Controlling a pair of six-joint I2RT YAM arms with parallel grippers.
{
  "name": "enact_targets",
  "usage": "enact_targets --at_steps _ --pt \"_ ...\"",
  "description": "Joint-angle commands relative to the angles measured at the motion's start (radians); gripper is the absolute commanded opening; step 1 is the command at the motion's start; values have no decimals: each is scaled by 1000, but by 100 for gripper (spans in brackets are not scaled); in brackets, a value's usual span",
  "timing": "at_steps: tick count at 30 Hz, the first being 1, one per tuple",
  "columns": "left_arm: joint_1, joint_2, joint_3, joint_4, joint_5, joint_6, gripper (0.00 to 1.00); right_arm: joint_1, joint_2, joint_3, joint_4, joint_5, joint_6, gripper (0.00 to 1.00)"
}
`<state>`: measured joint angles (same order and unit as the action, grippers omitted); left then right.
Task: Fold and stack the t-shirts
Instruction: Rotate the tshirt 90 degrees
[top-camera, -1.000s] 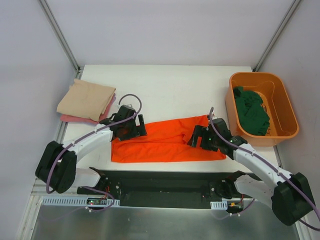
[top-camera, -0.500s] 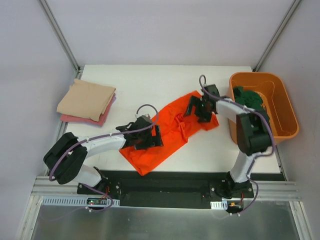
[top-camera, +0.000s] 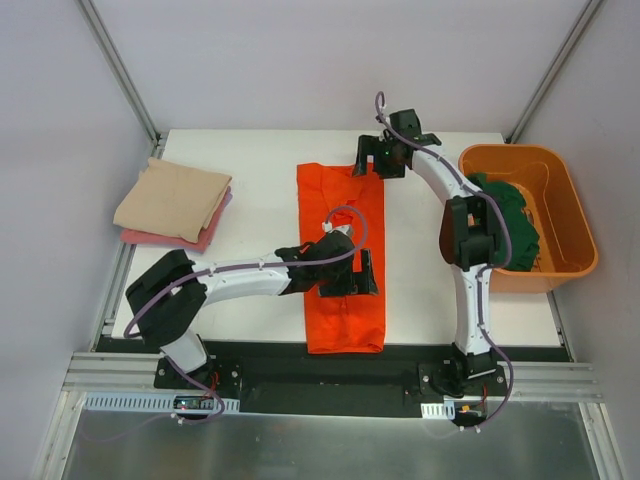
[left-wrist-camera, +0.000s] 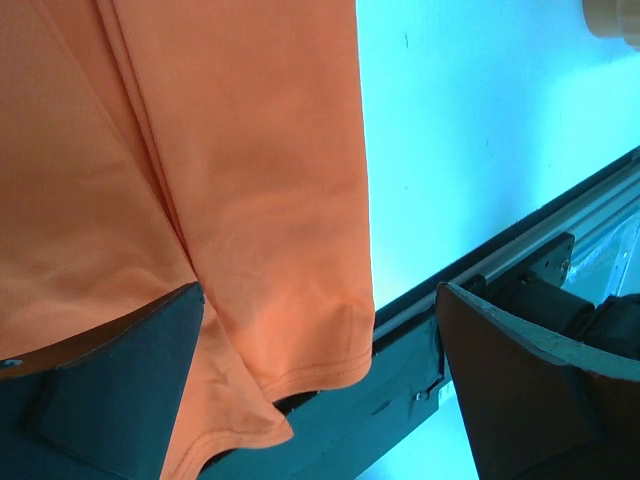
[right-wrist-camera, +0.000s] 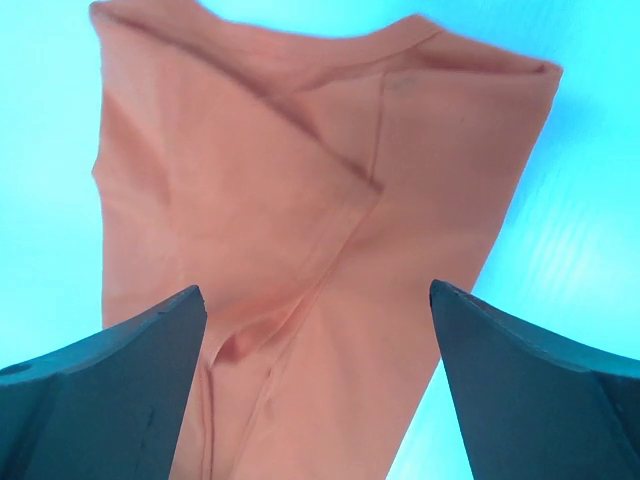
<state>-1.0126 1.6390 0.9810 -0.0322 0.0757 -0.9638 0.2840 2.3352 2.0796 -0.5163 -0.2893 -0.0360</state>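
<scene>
**Cross fold of the orange shirt.** The orange shirt (top-camera: 340, 205) lies on the counter (top-camera: 250, 160) as a long strip. The left hand (top-camera: 350, 278), wide and empty, hovers over the near half, and the hem shows between its fingers (left-wrist-camera: 120, 380). The right hand (top-camera: 378, 158), also wide and empty, stands over the collar end. A clean fold probably needs each pinch to take every layer at a corner, keeping the long edges aligned. The left arm (top-camera: 240, 280) covers part of the mid-strip from above, and its fingers are clear of the cloth.
</scene>
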Motion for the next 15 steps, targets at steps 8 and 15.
enact_targets --at_steps 8,15 --pt "3 -212 -142 -141 -48 135 99 115 -612 -655 67 59 34 96" --pt "43 -223 -171 -140 -117 161 99 221 -720 -1015 280 -57 154 96"
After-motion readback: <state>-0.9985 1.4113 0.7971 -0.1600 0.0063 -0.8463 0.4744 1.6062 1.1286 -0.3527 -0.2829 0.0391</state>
